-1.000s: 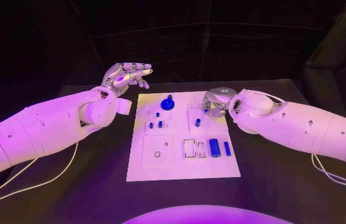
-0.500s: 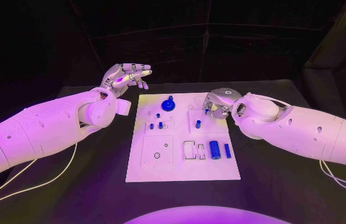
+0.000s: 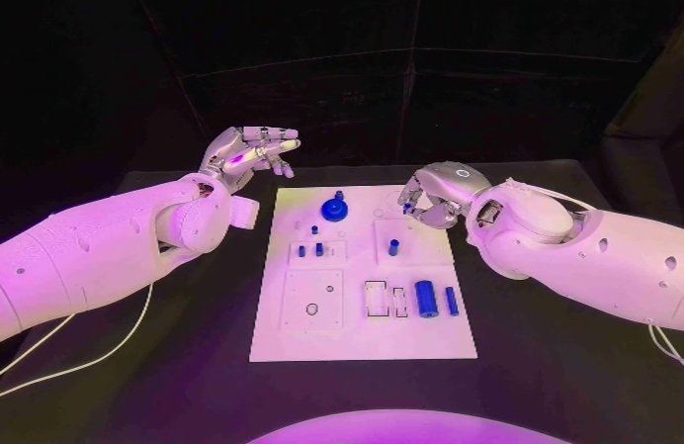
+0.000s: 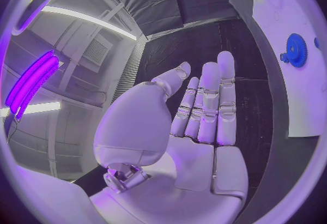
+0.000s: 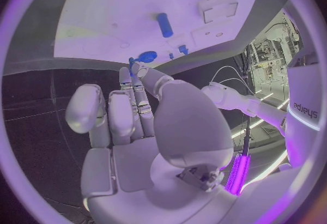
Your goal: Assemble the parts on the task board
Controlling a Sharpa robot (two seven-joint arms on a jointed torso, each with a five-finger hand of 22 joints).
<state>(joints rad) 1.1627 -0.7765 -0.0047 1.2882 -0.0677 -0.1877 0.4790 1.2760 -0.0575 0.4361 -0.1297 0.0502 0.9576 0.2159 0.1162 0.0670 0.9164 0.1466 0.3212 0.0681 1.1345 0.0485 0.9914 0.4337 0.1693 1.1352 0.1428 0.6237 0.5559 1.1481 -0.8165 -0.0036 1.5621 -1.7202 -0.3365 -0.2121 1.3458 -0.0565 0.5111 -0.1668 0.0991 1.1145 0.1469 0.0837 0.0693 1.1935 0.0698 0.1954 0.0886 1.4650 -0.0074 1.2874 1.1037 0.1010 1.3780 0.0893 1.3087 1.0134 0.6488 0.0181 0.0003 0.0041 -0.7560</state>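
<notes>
**A:** What has changed?

**B:** My right hand (image 3: 435, 195) has risen a little and drifted off toward the far right edge of the task board (image 3: 364, 337). Nothing else has moved.

**A:** Take me across it.

**B:** My left hand (image 3: 251, 153) hangs raised beyond the board's far left corner, fingers loosely spread, holding nothing. On the board, the blue gear (image 3: 335, 208) sits near the far edge. A short blue peg (image 3: 393, 248) stands mid-board. The thick blue cylinder (image 3: 423, 291) lies nearer me. My right hand hovers over the far right corner, its fingertips pinching what looks like a small blue part (image 3: 409, 208).

**A:** How do you seat it well?

**B:** I'd judge: keep the pinch firm and square the part upright over its hole. Then lower straight, and release only once it is seated. The fingers hide the hole, so go slowly.
</notes>
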